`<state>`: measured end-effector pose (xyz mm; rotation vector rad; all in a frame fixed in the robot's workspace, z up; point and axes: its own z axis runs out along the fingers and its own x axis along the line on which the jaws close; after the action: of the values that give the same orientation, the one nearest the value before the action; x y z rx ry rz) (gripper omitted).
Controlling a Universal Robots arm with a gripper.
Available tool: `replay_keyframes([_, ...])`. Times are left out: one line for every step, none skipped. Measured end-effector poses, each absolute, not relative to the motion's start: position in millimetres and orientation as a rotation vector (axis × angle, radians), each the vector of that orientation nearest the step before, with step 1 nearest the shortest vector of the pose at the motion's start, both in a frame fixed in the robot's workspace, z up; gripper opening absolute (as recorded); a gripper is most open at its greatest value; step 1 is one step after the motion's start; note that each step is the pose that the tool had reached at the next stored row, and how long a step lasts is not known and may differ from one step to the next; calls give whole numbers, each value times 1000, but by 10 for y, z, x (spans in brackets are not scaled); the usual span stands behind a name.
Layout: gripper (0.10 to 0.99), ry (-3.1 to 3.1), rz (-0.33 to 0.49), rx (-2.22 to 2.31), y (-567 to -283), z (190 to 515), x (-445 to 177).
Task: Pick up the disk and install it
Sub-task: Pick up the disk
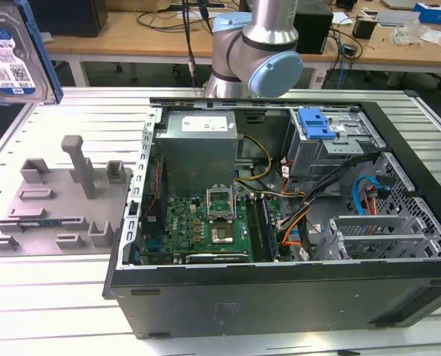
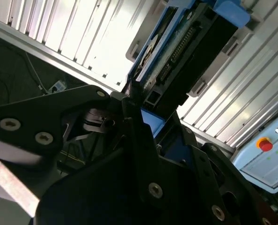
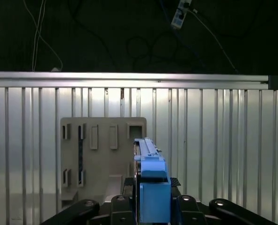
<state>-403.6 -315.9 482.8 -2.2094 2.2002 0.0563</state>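
Blue-framed disk (image 1: 11,55) in the gripper (image 3: 151,202), over slatted metal table (image 1: 57,297)

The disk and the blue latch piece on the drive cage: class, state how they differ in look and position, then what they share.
Look: the disk is silver with a white-and-blue label inside a blue frame; the blue latch piece is plain blue.
Position: the disk is off the table, clamped in the gripper; the latch piece sits on the grey drive cage inside the computer case.
Shared: bright blue plastic.
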Motion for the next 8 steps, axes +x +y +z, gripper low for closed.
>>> replay_keyframes([365,2200,56,-2209,-3160,4829,-4036])
replay_keyframes([365,2200,56,-2209,-3160,4829,-4036])
replay_keyframes([365,2200,56,-2209,-3161,4828,-4037])
replay_keyframes([365,2200,56,-2209,-3162,4829,-4037])
replay_keyframes([365,2200,56,-2209,-3162,4829,-4036])
replay_keyframes([365,2200,56,-2209,-3163,4829,-4037])
replay_keyframes([365,2200,56,-2209,-3175,4829,-4035])
replay_keyframes([365,2200,56,-2209,-3210,4829,-4012])
